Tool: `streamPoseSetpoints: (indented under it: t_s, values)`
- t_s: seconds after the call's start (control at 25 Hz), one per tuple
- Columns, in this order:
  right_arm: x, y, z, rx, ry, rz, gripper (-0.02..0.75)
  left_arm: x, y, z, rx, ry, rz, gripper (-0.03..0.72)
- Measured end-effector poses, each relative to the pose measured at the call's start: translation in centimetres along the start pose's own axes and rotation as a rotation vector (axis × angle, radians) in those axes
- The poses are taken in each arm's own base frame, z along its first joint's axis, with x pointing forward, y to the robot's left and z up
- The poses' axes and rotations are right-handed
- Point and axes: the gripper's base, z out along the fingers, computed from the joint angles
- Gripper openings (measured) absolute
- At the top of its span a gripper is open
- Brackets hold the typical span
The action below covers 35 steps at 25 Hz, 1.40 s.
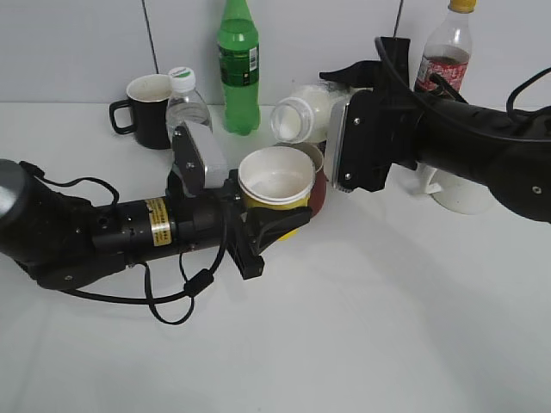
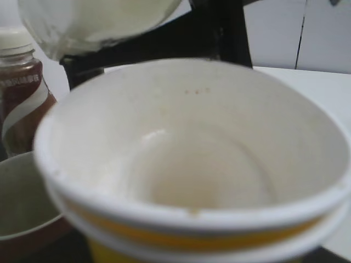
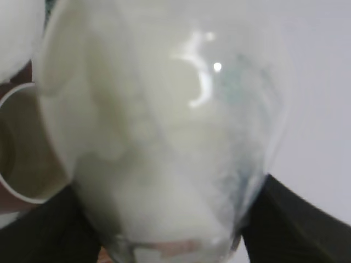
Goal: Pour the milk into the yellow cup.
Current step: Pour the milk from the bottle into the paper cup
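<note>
Exterior view. The left gripper (image 1: 274, 217) is clamped around the yellow cup (image 1: 275, 179), a tapered paper cup with white interior and rim. Above and just right of the cup, the right gripper (image 1: 344, 86) holds the milk bottle (image 1: 306, 114) tipped nearly horizontal, its open mouth toward the cup; the clear plastic shows white liquid. A red-brown mug (image 1: 317, 185) touches the cup's right side. Behind the cup stand a black mug (image 1: 148, 110), a white-capped water bottle (image 1: 186, 101) and a green bottle (image 1: 238, 69); its label is unreadable.

Left wrist view. The cup's interior (image 2: 192, 159) is white and dry-looking; the bottle (image 2: 93, 22) hangs above its far rim. Left of the cup stands a brown bottle (image 2: 22, 98); label text blurred.

Right wrist view. The milky bottle (image 3: 164, 137) fills the frame between dark fingers (image 3: 296, 219); no writing is legible.
</note>
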Motion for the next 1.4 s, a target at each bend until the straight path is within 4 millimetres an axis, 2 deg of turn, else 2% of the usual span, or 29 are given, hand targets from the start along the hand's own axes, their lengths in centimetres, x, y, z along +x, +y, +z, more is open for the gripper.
streamPoseSetpoints:
  t_s: [1.4]
  values:
    - [0.03,-0.02,0.00,0.002,0.004,-0.158,0.485,0.07,-0.37,-0.01,0.041,0.008,0.018,0.341]
